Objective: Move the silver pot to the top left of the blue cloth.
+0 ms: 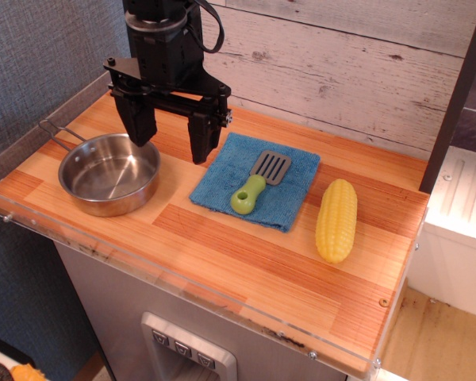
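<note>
Gripper (pixel 171 133) hangs fingers wide apart, empty, over far rim of silver pot (pixel 109 173). Blue cloth (pixel 289 182) right, carrying green-handled spatula (pixel 259 183); corn cob (pixel 336 220) beyond.

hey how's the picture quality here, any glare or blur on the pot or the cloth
In the observation.image view, all is sharp; the silver pot shows soft bright reflections inside, no blown-out glare; the blue cloth is evenly lit; the open gripper casts only faint shadow.
</note>
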Robot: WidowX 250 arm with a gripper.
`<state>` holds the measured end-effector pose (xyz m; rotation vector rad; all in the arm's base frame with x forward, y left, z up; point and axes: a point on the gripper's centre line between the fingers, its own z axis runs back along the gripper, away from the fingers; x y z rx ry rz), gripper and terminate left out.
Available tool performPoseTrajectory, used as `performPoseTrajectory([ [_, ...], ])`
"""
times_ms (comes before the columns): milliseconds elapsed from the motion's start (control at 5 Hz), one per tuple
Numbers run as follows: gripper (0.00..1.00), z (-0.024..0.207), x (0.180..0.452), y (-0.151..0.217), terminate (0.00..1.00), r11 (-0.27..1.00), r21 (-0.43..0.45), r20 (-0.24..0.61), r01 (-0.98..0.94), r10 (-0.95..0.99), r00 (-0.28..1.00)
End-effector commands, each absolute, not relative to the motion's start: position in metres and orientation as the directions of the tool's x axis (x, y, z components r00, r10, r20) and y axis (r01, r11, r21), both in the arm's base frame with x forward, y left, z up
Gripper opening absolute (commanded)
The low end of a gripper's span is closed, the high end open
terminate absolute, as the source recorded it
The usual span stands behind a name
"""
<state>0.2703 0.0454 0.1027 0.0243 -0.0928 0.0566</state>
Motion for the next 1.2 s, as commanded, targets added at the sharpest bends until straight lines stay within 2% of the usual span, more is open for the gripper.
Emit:
performPoseTrajectory([
  [0, 1.00, 0.103, 0.270, 0.045, 0.00, 0.998, 0.022, 0.093, -0.058, 0.055, 0.994],
  [400, 1.00, 0.084, 0.278, 0.090, 0.00, 0.988, 0.008, 0.096, -0.156, 0.155, 0.983],
  [800, 1.00, 0.055, 0.288, 0.088, 0.00, 0.991, 0.032, 0.022, -0.131, 0.130, 0.991],
  [1000, 1.00, 0.043, 0.292, 0.086, 0.00, 0.990, 0.075, -0.007, -0.118, 0.119, 0.993],
])
